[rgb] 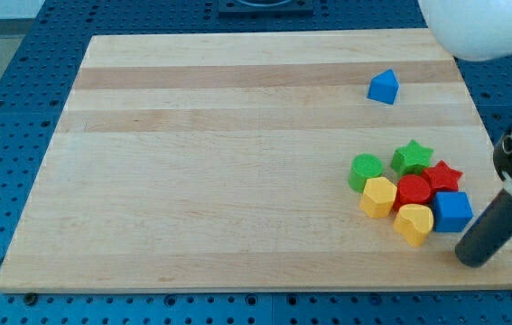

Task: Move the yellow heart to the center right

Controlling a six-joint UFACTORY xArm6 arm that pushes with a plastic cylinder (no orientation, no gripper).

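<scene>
In the camera view, the yellow heart-shaped block (414,223) lies at the wooden board's (219,162) lower right, touching a red round block (413,191) and a blue cube (452,211). My tip (472,257), a plain rod without fingers, rests just right of the heart.

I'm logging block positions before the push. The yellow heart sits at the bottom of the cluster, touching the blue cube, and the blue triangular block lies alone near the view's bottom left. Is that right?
Not quite. The camera view shows the blue triangular block alone near the view's top right, not bottom left. The rest holds: the yellow heart sits at the cluster's bottom, touching the blue cube.
</scene>
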